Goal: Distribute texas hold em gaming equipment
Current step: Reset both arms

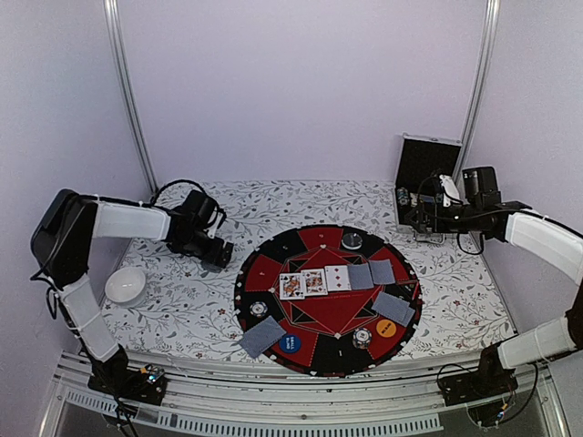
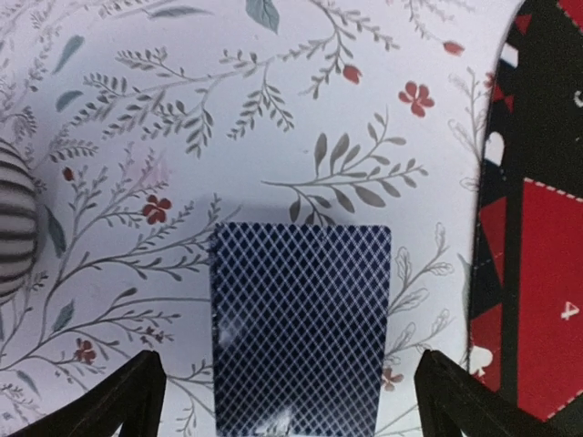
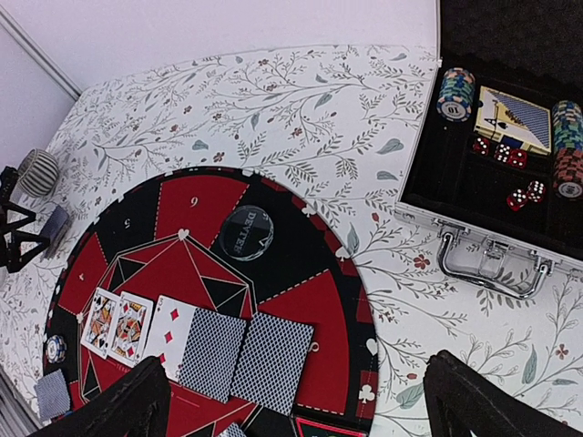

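A grey-blue-backed playing card (image 2: pixel 301 309) lies face down between my left gripper's (image 2: pixel 290 364) wide-open fingers and touches neither; it is over the floral cloth just left of the round red-and-black mat (image 1: pixel 319 238). My left gripper (image 1: pixel 219 254) is low at the mat's left rim. On the mat, three face-up cards (image 1: pixel 312 282) and two face-down cards (image 1: pixel 372 273) form a row. Face-down cards lie at the front left (image 1: pixel 260 337) and right (image 1: pixel 393 308), beside a blue disc (image 1: pixel 290 343), an orange disc (image 1: pixel 386 328) and chips (image 1: pixel 363 338). My right gripper (image 3: pixel 296 364) is open and empty.
The open black case (image 3: pixel 474 164) at the back right holds chip stacks (image 3: pixel 455 93), a card deck and red dice. A ribbed grey cup (image 2: pixel 14 218) stands left of my left gripper. A clear dealer button (image 3: pixel 247 232) sits on the mat's far side.
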Robot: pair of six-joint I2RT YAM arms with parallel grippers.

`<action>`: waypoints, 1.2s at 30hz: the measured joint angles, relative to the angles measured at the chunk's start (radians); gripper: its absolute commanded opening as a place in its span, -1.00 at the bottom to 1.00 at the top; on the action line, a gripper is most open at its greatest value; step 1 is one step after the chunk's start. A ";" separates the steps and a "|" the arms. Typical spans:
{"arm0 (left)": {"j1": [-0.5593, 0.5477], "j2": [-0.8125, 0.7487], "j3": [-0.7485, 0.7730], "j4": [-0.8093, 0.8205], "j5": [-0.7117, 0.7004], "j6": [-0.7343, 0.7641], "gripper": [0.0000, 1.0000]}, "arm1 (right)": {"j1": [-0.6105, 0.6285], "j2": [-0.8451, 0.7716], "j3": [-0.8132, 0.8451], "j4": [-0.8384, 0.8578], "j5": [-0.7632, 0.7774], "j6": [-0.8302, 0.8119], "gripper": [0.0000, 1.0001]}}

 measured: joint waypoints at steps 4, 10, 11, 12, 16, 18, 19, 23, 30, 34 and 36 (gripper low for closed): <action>0.000 -0.113 -0.005 0.011 -0.019 -0.001 0.96 | -0.021 -0.057 -0.036 0.047 -0.018 0.002 0.98; -0.001 -0.351 -0.130 0.190 -0.116 0.008 0.96 | -0.069 -0.208 -0.173 0.221 0.036 0.005 0.97; -0.001 -0.391 -0.180 0.257 -0.156 0.011 0.96 | -0.083 -0.248 -0.221 0.273 0.055 0.007 0.97; -0.002 -0.433 -0.248 0.341 -0.208 0.018 0.96 | -0.097 -0.291 -0.279 0.330 0.082 0.008 0.97; 0.003 -0.506 -0.459 0.600 -0.381 0.060 0.96 | -0.137 -0.436 -0.501 0.541 0.185 0.003 0.97; 0.010 -0.513 -0.550 0.737 -0.460 0.100 0.96 | -0.141 -0.494 -0.610 0.658 0.240 -0.008 0.97; 0.016 -0.512 -0.586 0.799 -0.491 0.123 0.96 | -0.142 -0.513 -0.653 0.709 0.268 -0.016 0.97; 0.053 -0.493 -0.683 1.040 -0.603 0.208 0.96 | -0.144 -0.546 -0.840 0.963 0.371 -0.055 0.97; 0.111 -0.380 -0.848 1.445 -0.627 0.299 0.96 | -0.156 -0.261 -0.922 1.365 0.432 -0.102 0.97; 0.146 -0.298 -0.875 1.640 -0.560 0.321 0.97 | -0.160 -0.059 -0.921 1.546 0.372 -0.138 0.97; 0.173 -0.267 -0.879 1.724 -0.521 0.321 0.96 | -0.162 0.011 -0.904 1.608 0.334 -0.151 0.97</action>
